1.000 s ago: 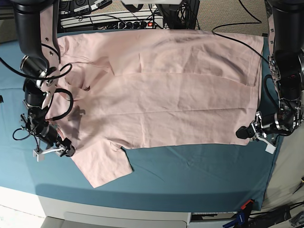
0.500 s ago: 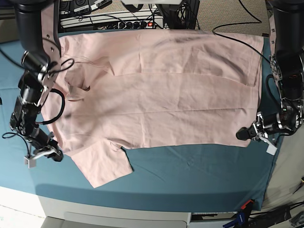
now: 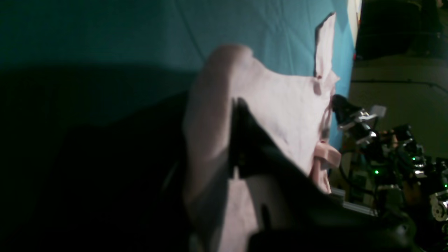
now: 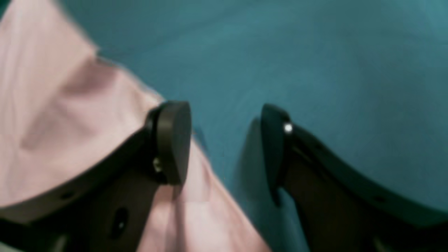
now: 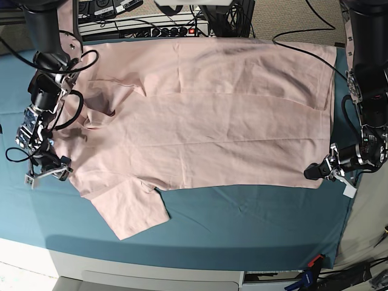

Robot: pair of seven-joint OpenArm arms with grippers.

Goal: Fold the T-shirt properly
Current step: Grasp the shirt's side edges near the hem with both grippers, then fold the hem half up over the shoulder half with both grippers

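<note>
L gripper (image 5: 316,171) clamped on the T-shirt (image 5: 206,115) hem at near right, R gripper (image 4: 224,147) jaws apart w/ nothing between, at shirt's left edge over teal sheet (image 5: 242,218).

Our left end effector (image 5: 314,172) sits low at about four o'clock in the base view, its jaws pressed together, with pink cloth bunched at them in the left wrist view. Its forearm rises straight toward one o'clock. Our right end effector (image 4: 224,147) hangs at nine o'clock, jaws spread apart with nothing between them, its arm reaching down from eleven o'clock.
</note>
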